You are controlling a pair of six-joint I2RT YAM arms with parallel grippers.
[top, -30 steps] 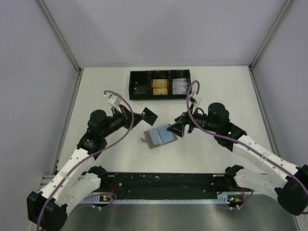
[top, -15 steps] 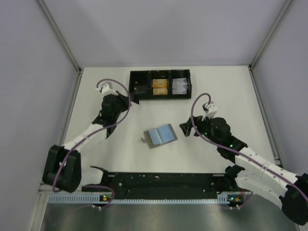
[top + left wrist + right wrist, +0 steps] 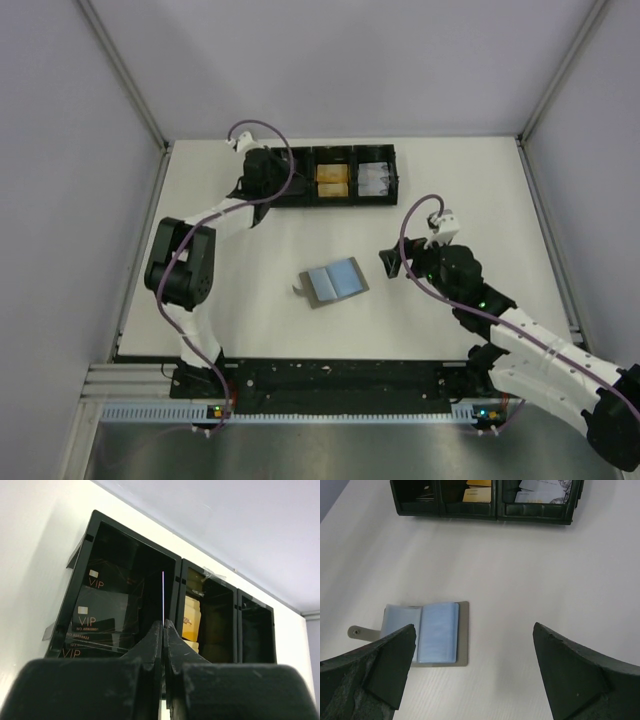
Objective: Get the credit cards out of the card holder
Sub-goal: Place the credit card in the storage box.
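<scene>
We took the black tray (image 3: 470, 511) as our mark. The left gripper (image 3: 163, 625) was at the tray's left compartment. Its fingers were pressed together on a credit card (image 3: 163, 595), which we saw only edge-on, as a thin pale line standing upright from the fingertips in front of the wall between the left and middle compartments.

In the left compartment lay black VIP cards (image 3: 100, 615), stacked one over another. The middle compartment held gold cards (image 3: 191, 622) and the right one held pale cards (image 3: 540, 492).

The card holder (image 3: 437, 632) lay flat on the table (image 3: 545, 570), on the near side of the tray and well apart from it, roughly in line with the middle compartment. It was spread open with its light blue sleeves up and its small tab pointing towards the tray's left end. We could not tell whether the sleeves held any card.

The right gripper (image 3: 474, 627) hung on that same near side, more in line with the tray's right compartment. Its fingers were spread wide, with nothing between them.
</scene>
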